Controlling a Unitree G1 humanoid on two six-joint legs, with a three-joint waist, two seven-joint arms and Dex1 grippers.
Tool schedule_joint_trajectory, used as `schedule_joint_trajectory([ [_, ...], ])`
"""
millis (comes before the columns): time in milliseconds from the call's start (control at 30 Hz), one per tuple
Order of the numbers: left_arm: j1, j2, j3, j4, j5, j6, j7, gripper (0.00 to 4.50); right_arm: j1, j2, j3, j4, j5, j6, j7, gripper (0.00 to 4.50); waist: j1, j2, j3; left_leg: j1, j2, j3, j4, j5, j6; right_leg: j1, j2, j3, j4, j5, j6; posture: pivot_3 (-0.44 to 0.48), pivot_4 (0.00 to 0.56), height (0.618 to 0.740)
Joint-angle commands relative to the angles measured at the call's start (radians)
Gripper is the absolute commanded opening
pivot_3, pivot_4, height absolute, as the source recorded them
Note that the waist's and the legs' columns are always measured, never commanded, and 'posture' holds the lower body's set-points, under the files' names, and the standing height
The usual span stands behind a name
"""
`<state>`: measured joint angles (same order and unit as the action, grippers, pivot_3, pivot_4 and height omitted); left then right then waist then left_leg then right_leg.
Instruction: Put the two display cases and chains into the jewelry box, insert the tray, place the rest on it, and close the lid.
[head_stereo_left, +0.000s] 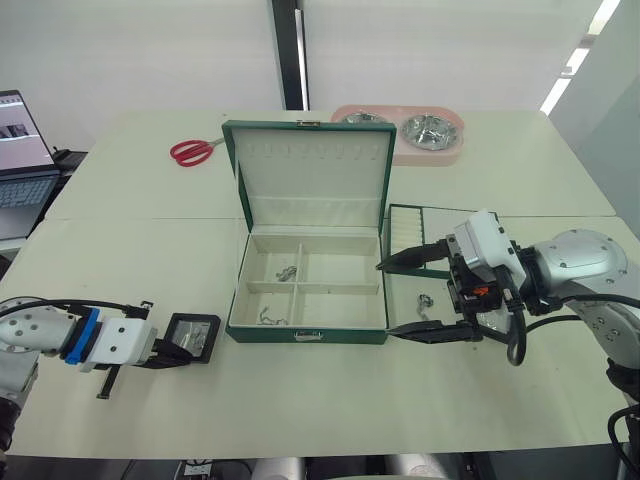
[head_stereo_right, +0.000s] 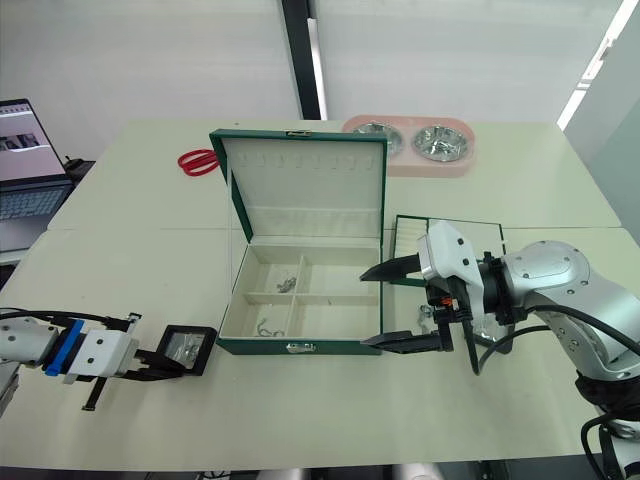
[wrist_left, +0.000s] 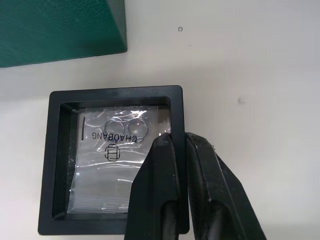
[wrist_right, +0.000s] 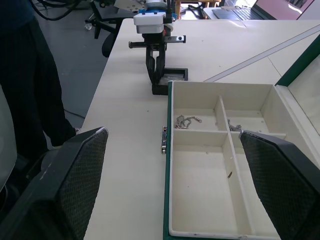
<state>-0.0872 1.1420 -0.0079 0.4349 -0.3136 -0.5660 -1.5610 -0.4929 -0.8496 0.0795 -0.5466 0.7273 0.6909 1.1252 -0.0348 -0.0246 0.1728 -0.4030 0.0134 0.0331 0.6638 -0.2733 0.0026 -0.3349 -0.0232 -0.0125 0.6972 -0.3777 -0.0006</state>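
left pincer (wrist_left: 176, 150): black fingers pinched together on the rim of a small square black display case (head_stereo_left: 192, 336) with a clear window, which sits on the pale counter (head_stereo_left: 300, 420) toward its front-left corner, just left of the box

right pincer (head_stereo_left: 408, 297): spread wide apart, holding nothing, hanging at the box's right wall, over the tray's left edge

jewelry box (head_stereo_left: 306, 336): big square dark green case with cream lining, mid-counter, four compartments

lid (head_stereo_left: 310, 170): hinged green top standing up and open, cream inside, row of little hooks

chains (head_stereo_left: 286, 271): thin silver ones, one in the back-left compartment, another (head_stereo_left: 268, 319) in the front-left

tray (head_stereo_left: 425, 222): flat green-rimmed cream insert lying on the counter right beside the box, small silvery piece (head_stereo_left: 424, 300) just in front of it

far edge: red-handled scissors (head_stereo_left: 192, 151) and a pink double pet bowl (head_stereo_left: 428, 133)
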Motion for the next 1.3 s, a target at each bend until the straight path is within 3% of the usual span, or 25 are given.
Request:
schedule_joint_trajectory([
  [33,0.082,0.067,0.165,-0.089,-0.059,0.101,0.066,0.03,0.026,-0.011,-0.050,-0.037,0.025,-0.001,-0.014,4.50,0.001,-0.001,0.000,0.000,0.000,0.000,0.000,0.000,0.000,0.000,0.000,0.000,0.000,0.000,0.000,0.000,0.150,0.740],
  [200,0.157,0.089,0.298,-0.208,-0.081,0.229,0.117,0.03,0.061,-0.015,-0.077,-0.046,0.026,-0.002,-0.032,4.50,0.004,-0.001,0.000,0.000,0.000,0.000,0.000,0.000,0.000,0.000,0.000,0.000,0.000,0.000,0.000,0.000,0.150,0.740],
  [300,0.175,0.097,0.374,-0.367,-0.138,0.358,0.134,0.03,0.090,-0.026,-0.112,-0.056,0.025,0.002,-0.051,4.50,0.005,-0.002,0.000,0.000,0.000,0.000,0.000,0.000,0.000,0.001,0.000,0.000,0.000,0.000,0.000,0.000,0.150,0.740],
  [500,0.103,0.107,0.382,-0.635,-0.279,0.670,0.199,0.03,0.130,-0.071,-0.148,-0.064,-0.009,-0.005,-0.075,4.50,0.005,-0.002,0.000,-0.001,0.000,0.000,0.000,0.000,0.000,0.000,0.000,0.000,0.000,0.000,0.000,0.000,0.150,0.740],
  [600,-0.038,0.096,0.301,-0.726,-0.325,0.812,0.276,0.03,0.142,-0.083,-0.167,-0.064,-0.013,0.002,-0.100,4.50,0.005,-0.002,0.000,-0.001,0.000,0.000,0.000,0.000,0.000,0.000,0.000,0.000,0.000,0.000,0.000,0.000,0.150,0.740],
  [733,-0.224,0.054,0.150,-0.798,-0.298,0.948,0.352,0.03,0.163,-0.084,-0.181,-0.086,0.001,0.018,-0.132,4.50,0.006,-0.002,0.000,-0.001,-0.001,0.000,0.000,0.001,-0.001,0.001,0.001,0.001,0.000,0.000,0.000,0.000,0.150,0.740],
  [900,-0.462,-0.085,-0.050,-0.830,-0.246,1.083,0.427,0.03,0.195,-0.093,-0.166,-0.117,-0.018,0.032,-0.169,4.50,0.009,-0.002,0.000,-0.004,-0.001,-0.001,0.001,0.001,-0.002,0.000,0.002,0.002,-0.001,0.000,0.000,0.000,0.150,0.740],
  [1133,-0.665,-0.235,-0.306,-0.731,-0.030,1.078,0.393,0.03,0.212,-0.088,-0.157,-0.126,-0.060,0.042,-0.234,4.50,0.011,-0.002,0.001,-0.007,-0.002,-0.002,0.004,0.004,-0.005,-0.001,0.003,0.003,-0.001,0.000,0.000,0.000,0.150,0.740],
  [1300,-0.753,-0.362,-0.406,-0.602,0.090,1.033,0.391,0.03,0.210,-0.077,-0.150,-0.135,-0.062,0.051,-0.273,4.50,0.014,-0.002,0.001,-0.010,-0.002,-0.004,0.006,0.004,-0.005,-0.002,0.003,0.002,-0.001,0.000,0.000,0.000,0.150,0.740],
])
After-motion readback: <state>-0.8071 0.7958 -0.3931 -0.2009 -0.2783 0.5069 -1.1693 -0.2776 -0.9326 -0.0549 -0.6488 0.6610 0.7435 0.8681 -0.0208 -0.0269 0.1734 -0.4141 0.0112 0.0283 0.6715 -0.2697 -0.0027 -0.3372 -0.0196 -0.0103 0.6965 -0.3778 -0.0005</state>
